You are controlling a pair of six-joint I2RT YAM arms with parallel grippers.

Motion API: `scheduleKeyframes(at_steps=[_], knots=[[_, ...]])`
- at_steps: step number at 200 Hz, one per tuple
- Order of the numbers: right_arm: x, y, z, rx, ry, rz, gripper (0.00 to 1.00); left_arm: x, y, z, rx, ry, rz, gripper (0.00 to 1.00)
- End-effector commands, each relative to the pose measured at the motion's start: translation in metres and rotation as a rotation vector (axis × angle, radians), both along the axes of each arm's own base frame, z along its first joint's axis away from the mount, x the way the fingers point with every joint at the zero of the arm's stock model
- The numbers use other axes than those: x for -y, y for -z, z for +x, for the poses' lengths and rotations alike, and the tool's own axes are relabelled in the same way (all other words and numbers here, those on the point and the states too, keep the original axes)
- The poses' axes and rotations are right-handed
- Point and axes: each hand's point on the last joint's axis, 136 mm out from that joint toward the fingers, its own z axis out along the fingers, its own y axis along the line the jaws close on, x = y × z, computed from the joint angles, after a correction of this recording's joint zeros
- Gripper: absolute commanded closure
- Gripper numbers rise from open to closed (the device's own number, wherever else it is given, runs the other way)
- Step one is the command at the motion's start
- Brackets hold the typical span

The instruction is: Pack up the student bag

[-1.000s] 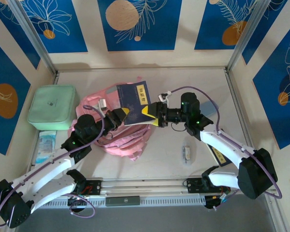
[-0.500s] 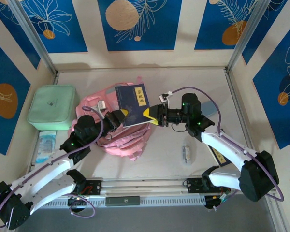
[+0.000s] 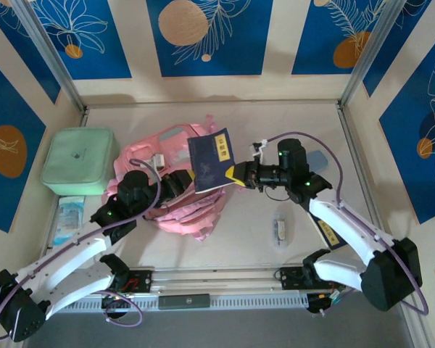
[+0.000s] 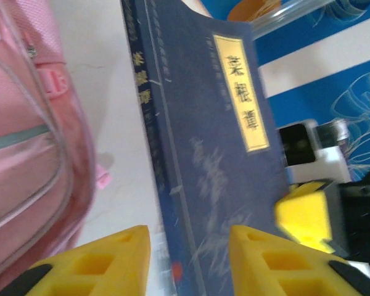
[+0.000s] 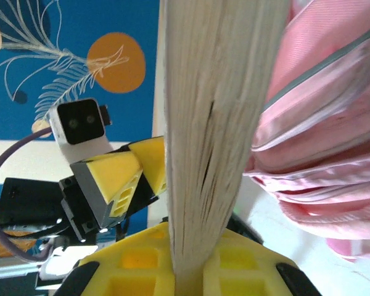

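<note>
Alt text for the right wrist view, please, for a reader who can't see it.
The right tool grips a book by its page edge, and the book rises up the middle of the frame. The pink student bag lies to its right, and the left tool sits close on its left.

Yellow cover label (image 4: 242, 92) on dark blue book (image 4: 216, 185), three Chinese characters (seemingly 菜根譚), spine characters (image 4: 139, 77) blurred
</note>
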Motion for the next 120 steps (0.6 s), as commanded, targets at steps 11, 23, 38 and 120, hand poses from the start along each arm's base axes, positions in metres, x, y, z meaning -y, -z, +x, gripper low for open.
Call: scheduleKeyframes(at_steps=[11,23,38,120], knots=[[0.036,0.006,-0.002,-0.008,0.072,-0.096,1.00,-0.020,0.016,-0.003,0.084,0.056,0.388,0.52],[0.046,0.011,-0.004,-0.038,0.084,-0.077,1.00,-0.024,0.028,-0.001,0.086,0.081,0.500,0.47],[0.060,0.017,-0.003,-0.058,0.121,-0.061,1.00,-0.028,0.039,0.004,0.083,0.111,0.625,0.45],[0.098,0.041,-0.010,-0.140,0.209,-0.044,1.00,0.016,0.094,0.042,0.061,0.369,0.889,0.40]])
